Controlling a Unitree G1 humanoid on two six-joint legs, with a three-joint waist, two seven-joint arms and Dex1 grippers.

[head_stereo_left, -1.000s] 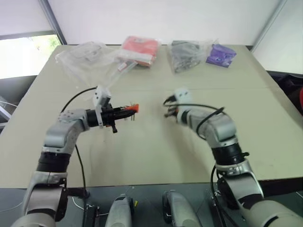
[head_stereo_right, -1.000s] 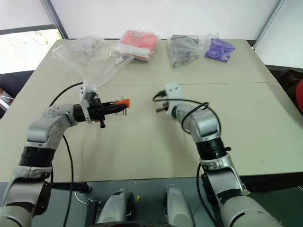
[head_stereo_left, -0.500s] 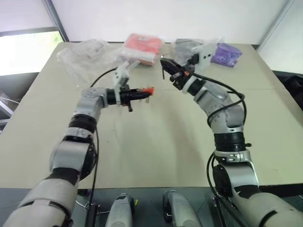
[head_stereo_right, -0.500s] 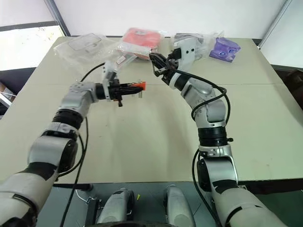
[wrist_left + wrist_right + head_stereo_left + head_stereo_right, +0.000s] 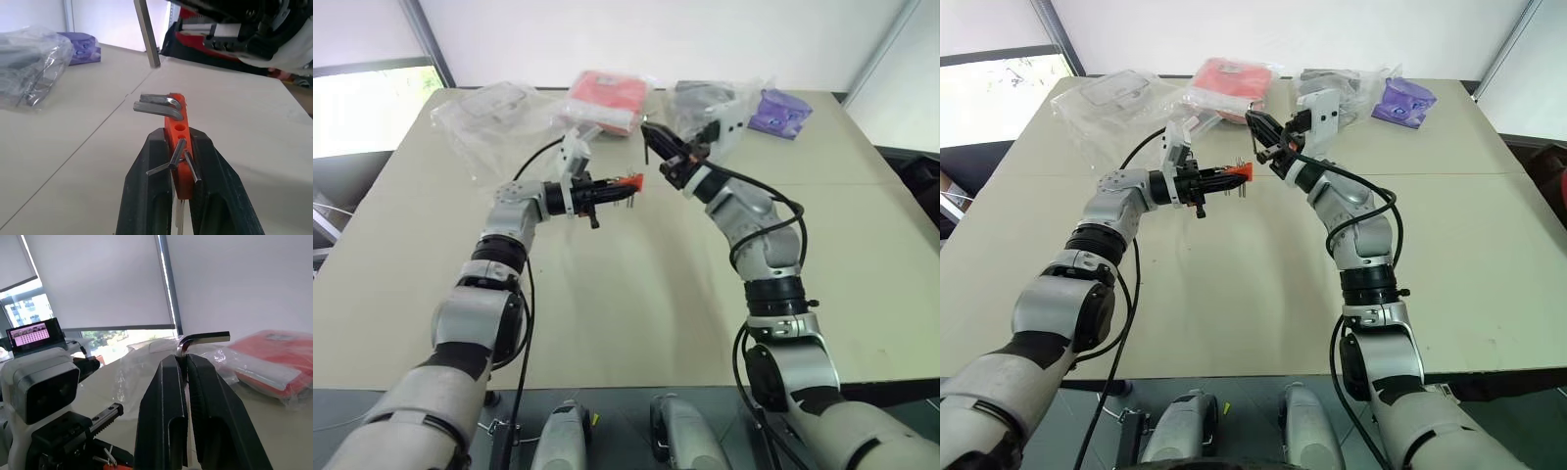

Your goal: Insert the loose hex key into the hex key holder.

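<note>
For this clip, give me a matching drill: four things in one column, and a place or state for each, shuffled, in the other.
Things:
1. hex key holder
2. loose hex key
3. purple packet
4. red packet

Places or states:
A. bagged, at the table's far edge near the middle
B. clamped in the left end effector
C. bagged, far right on the table
D. clamped in the right end effector

Pairs: 1-B, 2-D, 3-C, 4-A
</note>
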